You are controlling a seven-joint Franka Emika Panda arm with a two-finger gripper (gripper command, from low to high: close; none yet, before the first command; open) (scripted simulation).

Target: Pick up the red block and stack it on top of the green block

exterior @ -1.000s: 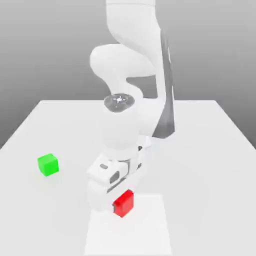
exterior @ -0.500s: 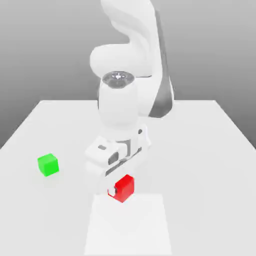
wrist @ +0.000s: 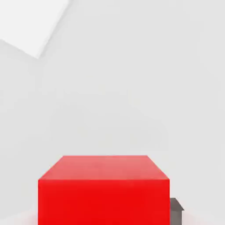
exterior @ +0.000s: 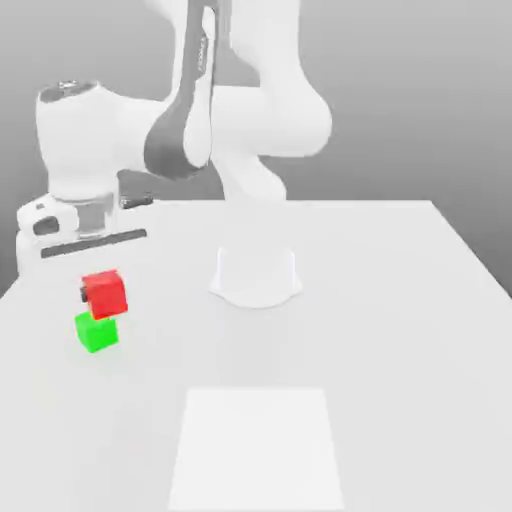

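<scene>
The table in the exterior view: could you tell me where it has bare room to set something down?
The table is bare across the exterior view's right, beyond the arm's base, and in front around the pale square patch. It is crowded at the left edge, where the gripper holds the red block over the green block.

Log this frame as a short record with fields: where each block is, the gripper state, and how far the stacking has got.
red block: held off the table, just above the green block
green block: on the white table, toward the exterior view's left
gripper: shut on the red block
contact between blocks: cannot tell; red looks at or just over green's top
stage: red carried over green, not yet released
</scene>
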